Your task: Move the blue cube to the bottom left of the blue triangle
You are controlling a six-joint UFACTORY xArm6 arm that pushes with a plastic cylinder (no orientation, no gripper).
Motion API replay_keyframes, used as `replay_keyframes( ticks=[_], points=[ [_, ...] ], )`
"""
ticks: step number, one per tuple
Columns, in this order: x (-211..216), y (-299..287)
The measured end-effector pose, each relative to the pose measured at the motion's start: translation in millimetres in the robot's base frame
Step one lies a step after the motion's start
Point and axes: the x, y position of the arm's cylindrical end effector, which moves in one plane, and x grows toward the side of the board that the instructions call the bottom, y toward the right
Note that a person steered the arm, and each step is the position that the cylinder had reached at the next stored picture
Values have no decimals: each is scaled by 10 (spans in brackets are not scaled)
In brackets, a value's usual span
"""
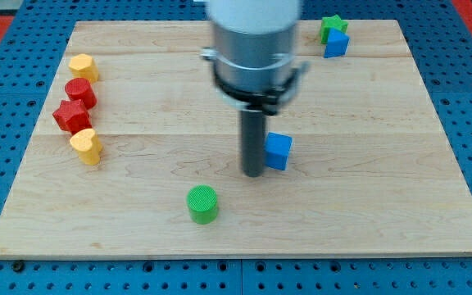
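The blue cube (279,152) sits near the middle of the wooden board, a little right of centre. My tip (253,173) is right beside its left side, touching or nearly touching it. The blue triangle (337,44) lies at the view's top right, just below and right of a green star (331,26), touching it. The arm's grey body hangs over the board's upper middle and hides what is behind it.
A green cylinder (202,203) stands below and left of my tip. At the view's left, a column of blocks: a yellow hexagon (83,66), a red cylinder (80,92), a red star (71,116), a yellow heart (87,146). The board's edge (236,254) runs along the bottom.
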Motion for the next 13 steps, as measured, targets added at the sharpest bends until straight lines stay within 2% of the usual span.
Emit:
replay_keyframes(
  ticks=[1, 2, 3, 5, 6, 7, 8, 9, 10, 12, 13],
  points=[
    [-317, 371],
    [-800, 401],
    [-1102, 485],
    [-1066, -254],
    [-1341, 66],
    [-1592, 94],
    [-1571, -559],
    [-1661, -900],
    [-1844, -490],
    [-1909, 657],
    [-1912, 255]
  ],
)
